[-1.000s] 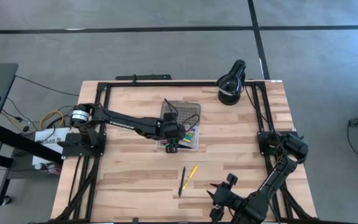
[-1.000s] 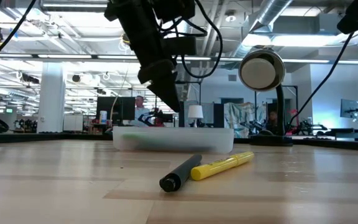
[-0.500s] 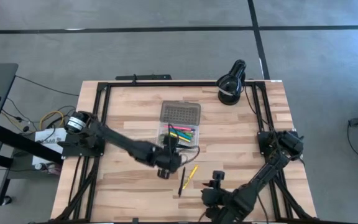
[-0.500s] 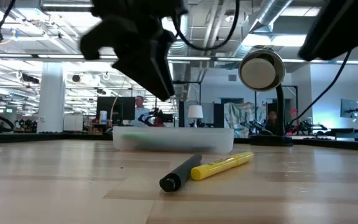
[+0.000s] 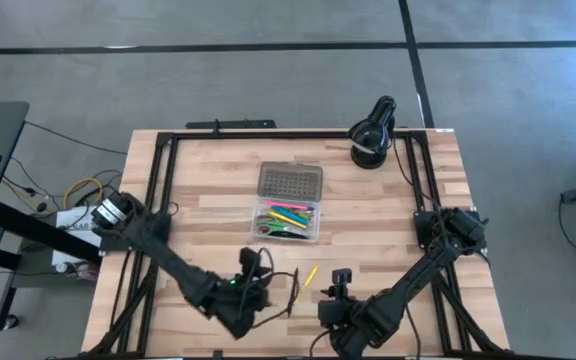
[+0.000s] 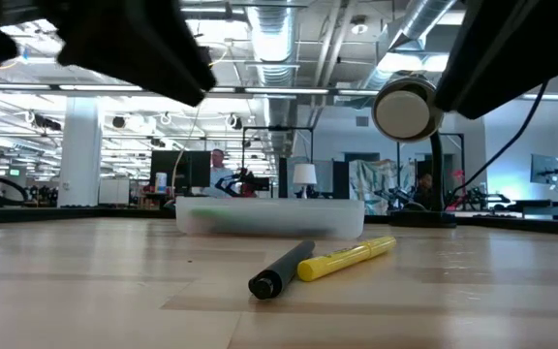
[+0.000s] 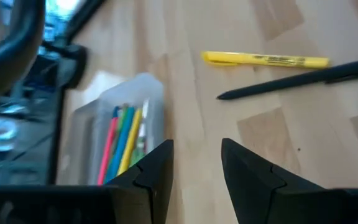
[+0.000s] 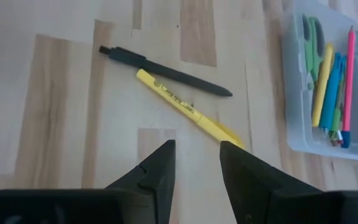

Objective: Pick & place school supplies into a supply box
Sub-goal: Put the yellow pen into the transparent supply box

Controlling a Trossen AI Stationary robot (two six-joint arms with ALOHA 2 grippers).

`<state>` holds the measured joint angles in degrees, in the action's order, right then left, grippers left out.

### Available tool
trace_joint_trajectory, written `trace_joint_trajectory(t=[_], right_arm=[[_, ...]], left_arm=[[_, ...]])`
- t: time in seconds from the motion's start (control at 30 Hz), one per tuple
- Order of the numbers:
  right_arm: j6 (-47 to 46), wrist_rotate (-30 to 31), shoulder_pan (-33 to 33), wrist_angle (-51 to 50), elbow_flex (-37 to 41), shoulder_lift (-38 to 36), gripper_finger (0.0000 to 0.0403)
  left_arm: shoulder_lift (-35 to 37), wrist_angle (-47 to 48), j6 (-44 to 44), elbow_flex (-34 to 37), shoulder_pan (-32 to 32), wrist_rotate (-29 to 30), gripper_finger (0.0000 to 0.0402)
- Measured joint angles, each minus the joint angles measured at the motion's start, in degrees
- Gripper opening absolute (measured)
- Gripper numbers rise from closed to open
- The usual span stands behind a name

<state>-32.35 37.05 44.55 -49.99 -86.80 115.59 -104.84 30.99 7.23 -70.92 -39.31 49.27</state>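
A black pen (image 5: pixel 293 292) and a yellow marker (image 5: pixel 310 276) lie side by side on the bare wood near the table's front edge; the low view shows the pen (image 6: pixel 281 269) and the marker (image 6: pixel 349 258) flat on the top. Behind them stands the clear supply box (image 5: pixel 288 220), lid open, with several coloured pens and green scissors (image 8: pixel 312 37) inside. My left gripper (image 7: pixel 197 168) hovers open to the left of the pen, above the table. My right gripper (image 8: pixel 197 165) hovers open to the right of the marker. Nothing is between either pair of fingers.
A black round lamp (image 5: pixel 371 135) stands at the far right corner. The box's dotted lid (image 5: pixel 290 182) lies folded back toward the far edge. A black frame (image 5: pixel 168 180) runs along the table's edges. Bare wood lies left and right of the two loose pens.
My left gripper has swung from above the supply box toward the table's near edge, ending left of the black pen, and has rolled on the way. My right gripper has shifted a little leftward toward the yellow marker and has rolled. The pens and the box have stayed put.
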Motion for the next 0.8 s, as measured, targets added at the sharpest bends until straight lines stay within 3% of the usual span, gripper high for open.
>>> trace_joint_trajectory(t=[0.2, 0.4, 0.63, 0.8], right_arm=[[4.6, -1.9, -1.2, 1.5, 0.0, 0.0, 0.012], [12.3, -6.7, -3.9, 6.0, 0.0, 0.0, 0.012], [21.8, -14.8, -8.6, 11.1, 0.0, 0.0, 0.012], [26.9, -20.1, -11.9, 10.7, 0.0, 0.0, 0.012]], left_arm=[[0.0, 3.0, 12.2, 4.9, -6.9, 13.0, 0.0129], [3.6, 17.1, 33.1, 8.0, -13.8, 25.2, 0.0129], [9.2, 19.7, 49.8, 16.3, -23.4, 32.4, 0.0129], [12.2, 19.6, 58.4, 21.1, -27.5, 33.6, 0.0129]])
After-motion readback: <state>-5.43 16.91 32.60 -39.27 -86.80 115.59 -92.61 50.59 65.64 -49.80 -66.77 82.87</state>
